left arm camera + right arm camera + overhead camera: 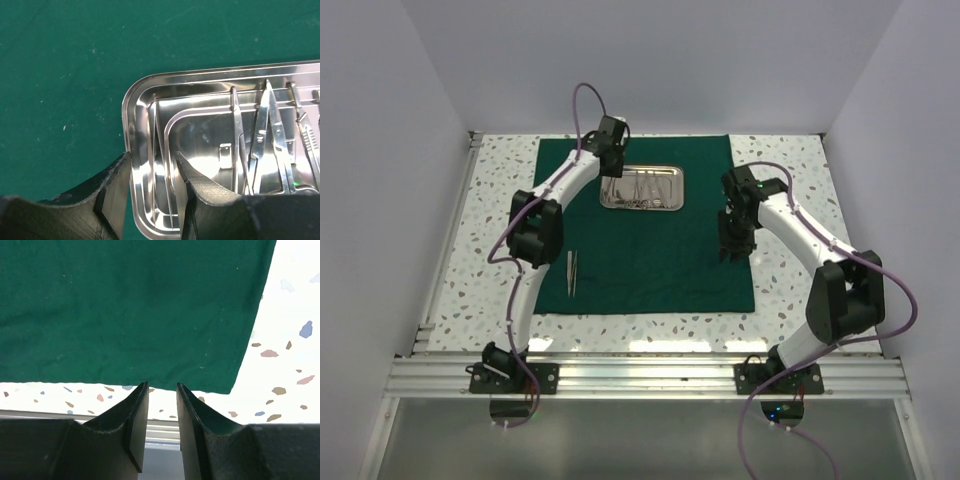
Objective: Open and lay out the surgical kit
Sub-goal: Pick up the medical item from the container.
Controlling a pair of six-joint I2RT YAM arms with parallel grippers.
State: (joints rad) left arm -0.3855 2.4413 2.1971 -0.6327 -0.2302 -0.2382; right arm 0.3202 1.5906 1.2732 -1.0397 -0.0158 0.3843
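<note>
The dark green cloth (650, 250) lies spread flat on the table. The steel tray (643, 188) sits on its far half and holds scissors and forceps (265, 145). Two slim silver instruments lie on the cloth at the near left. My left gripper (612, 165) is open over the tray's left end. In the left wrist view it (152, 170) straddles the tray rim (131, 100), with a slim tweezers-like instrument (162, 165) between the fingers. My right gripper (733, 245) hovers over the cloth's right edge (125, 305), its fingers (135, 415) slightly apart and empty.
The speckled table (790, 290) shows around the cloth. An aluminium rail (650, 375) runs along the near edge with both arm bases on it. White walls enclose the left, right and far sides.
</note>
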